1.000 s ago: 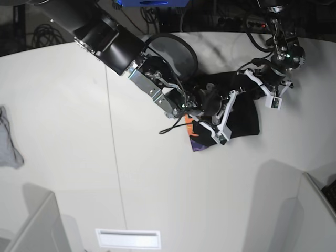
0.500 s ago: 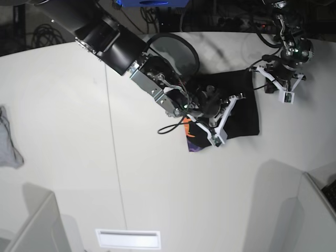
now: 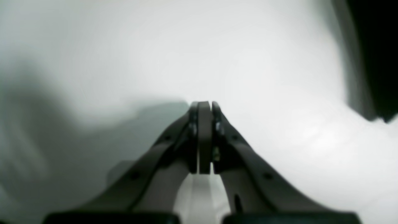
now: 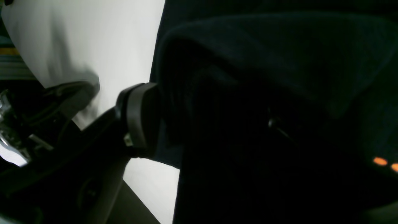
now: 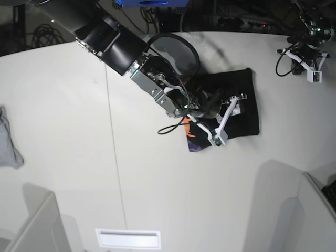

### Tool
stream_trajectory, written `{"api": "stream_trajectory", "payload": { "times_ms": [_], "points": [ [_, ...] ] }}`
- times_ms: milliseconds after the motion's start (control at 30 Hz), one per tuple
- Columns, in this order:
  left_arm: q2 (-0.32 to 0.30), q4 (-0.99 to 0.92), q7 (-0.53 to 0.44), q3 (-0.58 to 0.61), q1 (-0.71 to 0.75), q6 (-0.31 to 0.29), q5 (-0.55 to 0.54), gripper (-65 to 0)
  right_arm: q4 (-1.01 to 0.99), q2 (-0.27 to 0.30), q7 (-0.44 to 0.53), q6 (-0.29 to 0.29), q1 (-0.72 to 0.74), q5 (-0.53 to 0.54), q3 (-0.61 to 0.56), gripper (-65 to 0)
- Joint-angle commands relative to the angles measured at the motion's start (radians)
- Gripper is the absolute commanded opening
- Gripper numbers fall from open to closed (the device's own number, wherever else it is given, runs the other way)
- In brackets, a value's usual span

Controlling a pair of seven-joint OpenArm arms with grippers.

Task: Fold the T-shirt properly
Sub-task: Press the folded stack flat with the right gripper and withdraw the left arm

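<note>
The black T-shirt [image 5: 239, 107] lies folded into a small rectangle on the white table [image 5: 157, 173], and its orange-and-purple print [image 5: 193, 137] peeks out at the lower left corner. My right gripper [image 5: 227, 116] hovers over the shirt's left half. In the right wrist view a thick fold of the T-shirt [image 4: 248, 62] sits between the spread fingers of the right gripper [image 4: 205, 121]. One pad [image 4: 140, 118] shows at the left; the other is lost in the dark. My left gripper [image 5: 311, 62] hangs shut and empty over the table's far right corner. In its own view the left gripper [image 3: 205, 107] shows only bare table beneath.
A small grey cloth [image 5: 8, 139] lies at the table's left edge. A dark cable loop [image 5: 176, 50] curls behind the right arm. White box walls stand at the bottom left [image 5: 37, 226] and bottom right [image 5: 315, 210]. A white slot [image 5: 128, 238] sits at the front edge.
My left gripper has drawn away from the shirt's right edge, up and right to the table corner. My right gripper's fingers have spread apart above the shirt.
</note>
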Motion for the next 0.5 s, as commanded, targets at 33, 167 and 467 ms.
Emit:
{"api": "stream_trajectory", "payload": {
  "times_ms": [33,167,467],
  "points": [
    [-0.016,0.020,0.023,-0.040,0.000,-0.001,-0.012,-65.0,0.022,-0.023,0.015,0.004,0.034,0.005,0.004,-26.1],
    [-0.016,0.020,0.055,-0.080,-0.008,-0.001,-0.012,-65.0,0.022,-0.025,0.018,0.004,0.069,0.005,-0.073,-26.1],
    [-0.018,0.020,0.055,-0.077,-0.009,-0.001,-0.012,-65.0,0.022,-0.034,0.019,0.011,0.112,0.007,-0.124,-26.1]
  ]
}}
